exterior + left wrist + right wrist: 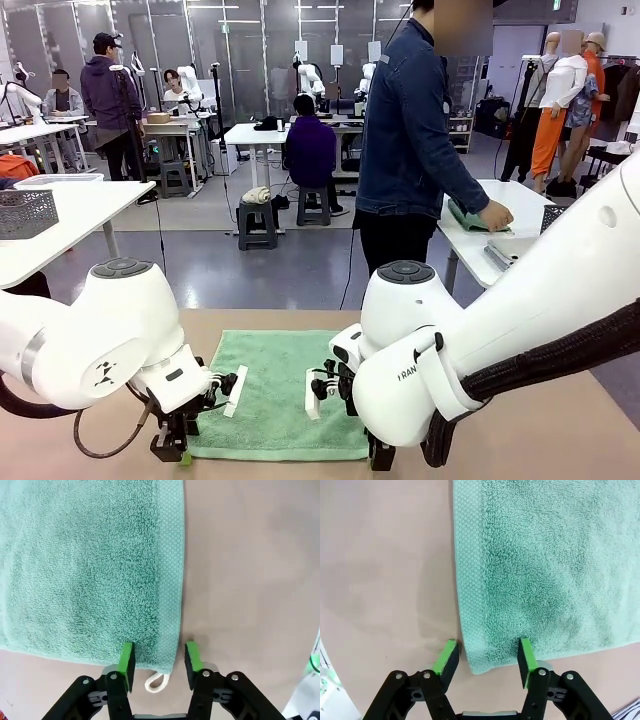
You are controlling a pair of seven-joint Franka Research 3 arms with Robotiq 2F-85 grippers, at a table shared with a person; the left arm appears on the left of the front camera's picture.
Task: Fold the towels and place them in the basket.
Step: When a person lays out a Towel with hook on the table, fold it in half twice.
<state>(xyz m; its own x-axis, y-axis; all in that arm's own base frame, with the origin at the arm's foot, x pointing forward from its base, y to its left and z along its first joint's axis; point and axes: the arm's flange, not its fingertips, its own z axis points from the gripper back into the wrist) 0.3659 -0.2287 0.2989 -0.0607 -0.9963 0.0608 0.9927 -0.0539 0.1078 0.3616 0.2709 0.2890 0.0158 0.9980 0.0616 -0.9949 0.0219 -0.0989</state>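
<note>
A mint green towel [280,385] lies flat and unfolded on the brown table, between my two arms. My left gripper [172,445] is down at its near left corner. In the left wrist view, the left gripper [157,660] stands open astride that corner of the towel [90,565], with one pad on the terry, the other on bare table and the white corner loop [156,681] between them. My right gripper [487,660] is open astride the near right corner of the towel [545,565]. A dark grey mesh basket [25,212] stands on a white table at far left.
The person [405,130] stands beyond the table's far edge, turned away, with a hand on a folded green cloth [478,218] on a white side table at the right. Bare brown tabletop [560,420] surrounds the towel.
</note>
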